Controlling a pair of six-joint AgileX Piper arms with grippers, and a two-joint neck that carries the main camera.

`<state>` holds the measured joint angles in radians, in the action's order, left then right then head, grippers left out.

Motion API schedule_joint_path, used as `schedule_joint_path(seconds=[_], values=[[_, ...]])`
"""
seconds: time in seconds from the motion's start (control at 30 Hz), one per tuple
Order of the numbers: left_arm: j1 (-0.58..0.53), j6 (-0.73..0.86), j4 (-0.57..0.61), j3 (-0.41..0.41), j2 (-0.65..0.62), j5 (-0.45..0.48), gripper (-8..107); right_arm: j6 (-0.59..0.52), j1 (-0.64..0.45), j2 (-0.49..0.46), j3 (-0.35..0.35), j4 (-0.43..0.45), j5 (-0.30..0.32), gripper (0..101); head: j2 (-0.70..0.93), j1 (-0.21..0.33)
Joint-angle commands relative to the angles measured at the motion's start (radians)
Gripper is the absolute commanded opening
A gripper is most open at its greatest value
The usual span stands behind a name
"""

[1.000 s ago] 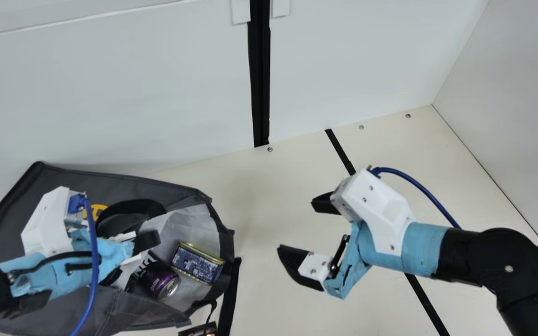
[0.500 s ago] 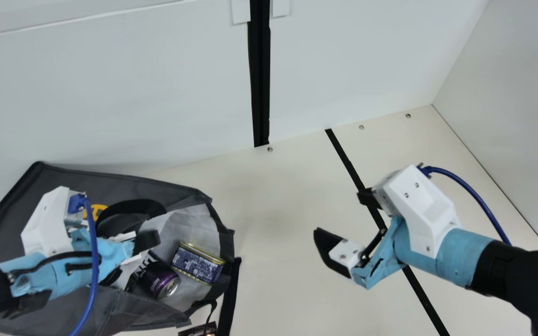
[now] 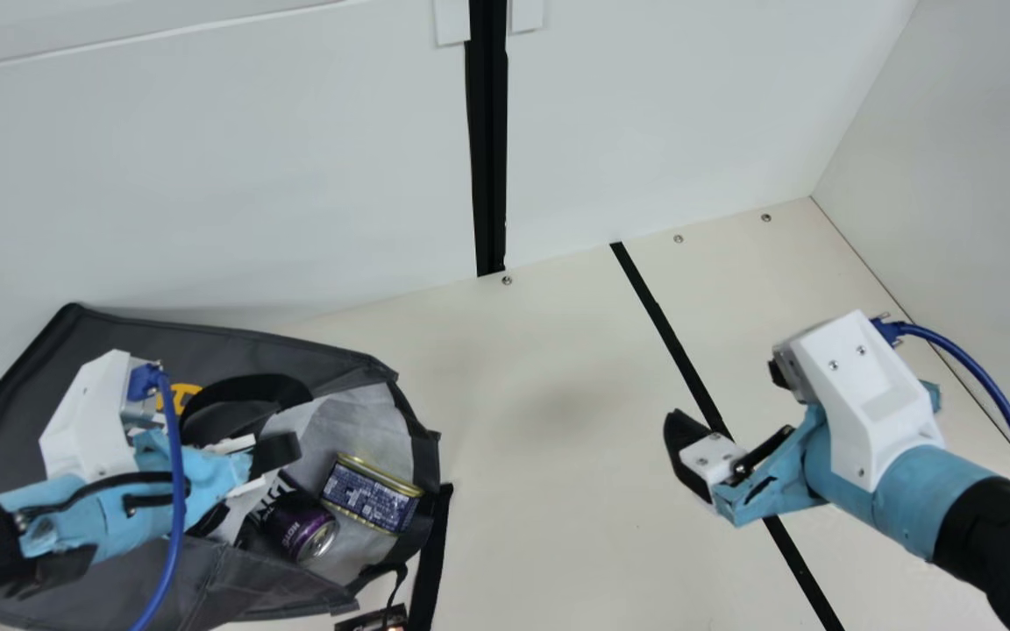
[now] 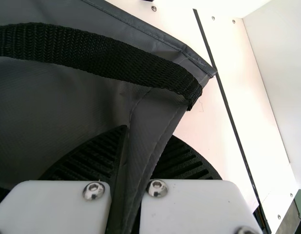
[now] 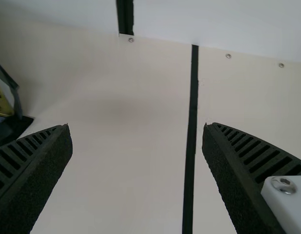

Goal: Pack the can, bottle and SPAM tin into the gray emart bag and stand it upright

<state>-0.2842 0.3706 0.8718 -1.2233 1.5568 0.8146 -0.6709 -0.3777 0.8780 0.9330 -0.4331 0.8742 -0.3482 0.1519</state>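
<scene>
The gray bag point(image 3: 295, 350) lies on its side, its mouth facing the table's middle. Inside that mouth rest the SPAM tin point(image 3: 371, 493) and, beside it, the purple can point(image 3: 302, 528); no bottle can be made out. My left gripper point(image 3: 275, 457) is over the bag; in the left wrist view the gripper point(image 4: 148, 134) is shut on a fold of bag fabric point(image 4: 148, 146), below a black handle point(image 4: 116, 58). Away to the right, my right gripper point(image 3: 722, 393) stands open above the table. Between the spread fingers of the right gripper point(image 5: 137, 127) is nothing.
White walls point(image 3: 207, 193) rise behind the table point(image 3: 540, 421) and at its right. A black strip point(image 3: 663, 329) crosses the tabletop under the right arm. A small dark item point(image 3: 375, 619) sits by the bag's near edge.
My right gripper has moved right, away from the bag, staying open. The left arm, the bag and the items in it have not moved.
</scene>
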Motion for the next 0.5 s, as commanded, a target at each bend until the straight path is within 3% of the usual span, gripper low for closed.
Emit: schedule_joint_path(seconds=[0.0, 0.47], values=[[0.0, 0.0, 0.0, 0.0, 0.0, 0.0, -8, 0.054, -0.005, -0.003, 0.005, 0.069, -0.001, 95, -0.001, 0.023], [0.0, 0.0, 0.0, 0.0, 0.0, 0.0, -8, 0.317, -0.036, -0.011, 0.087, 0.347, 0.056, 95, -0.001, 0.023]])
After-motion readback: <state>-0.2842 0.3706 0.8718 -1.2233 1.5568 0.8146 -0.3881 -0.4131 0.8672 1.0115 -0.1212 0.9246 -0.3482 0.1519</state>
